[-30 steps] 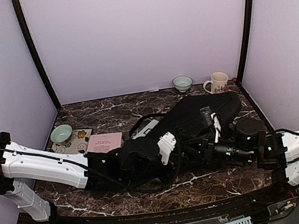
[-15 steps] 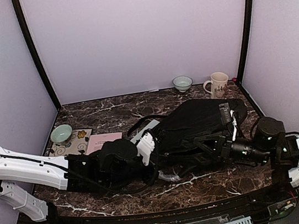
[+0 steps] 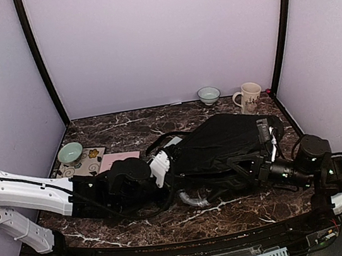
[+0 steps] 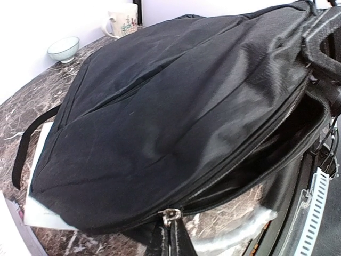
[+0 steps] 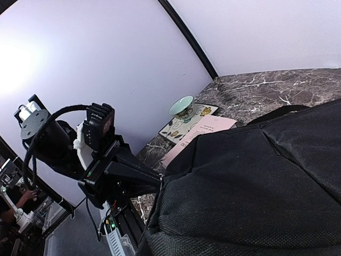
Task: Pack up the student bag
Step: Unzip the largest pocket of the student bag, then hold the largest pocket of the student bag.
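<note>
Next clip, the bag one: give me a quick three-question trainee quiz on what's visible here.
1. True or false: the backpack is zipped fully closed.
2. What does the left gripper pinch? A) a shoulder strap B) the zipper pull C) a pencil
3. How many bowls stand on the table?

Key: 1 false, the opening gapes. 2 B. 3 two: the back bowl beside the mug, and the green bowl at the left.
</note>
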`<control>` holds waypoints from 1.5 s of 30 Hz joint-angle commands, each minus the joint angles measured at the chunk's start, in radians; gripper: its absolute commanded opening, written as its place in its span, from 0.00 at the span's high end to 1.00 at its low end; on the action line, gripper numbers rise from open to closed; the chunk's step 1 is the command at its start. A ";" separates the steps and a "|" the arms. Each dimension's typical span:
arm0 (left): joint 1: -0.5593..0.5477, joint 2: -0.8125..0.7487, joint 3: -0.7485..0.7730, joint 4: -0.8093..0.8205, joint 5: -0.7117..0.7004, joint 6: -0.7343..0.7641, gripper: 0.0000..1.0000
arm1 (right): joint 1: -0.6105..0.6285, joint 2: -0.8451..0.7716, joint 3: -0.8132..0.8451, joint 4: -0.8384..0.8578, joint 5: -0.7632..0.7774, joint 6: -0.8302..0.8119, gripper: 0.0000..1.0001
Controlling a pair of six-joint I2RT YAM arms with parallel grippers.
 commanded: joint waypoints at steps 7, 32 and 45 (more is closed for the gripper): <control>0.206 -0.201 -0.167 -0.024 0.032 -0.002 1.00 | 0.005 -0.250 0.023 -0.187 0.099 0.022 1.00; 0.130 -0.099 -0.099 0.109 0.288 -0.032 1.00 | 0.027 0.201 0.044 0.043 0.186 0.220 0.23; 0.050 -0.004 -0.059 0.155 0.309 -0.041 1.00 | 0.042 0.387 0.097 0.173 0.265 0.289 0.30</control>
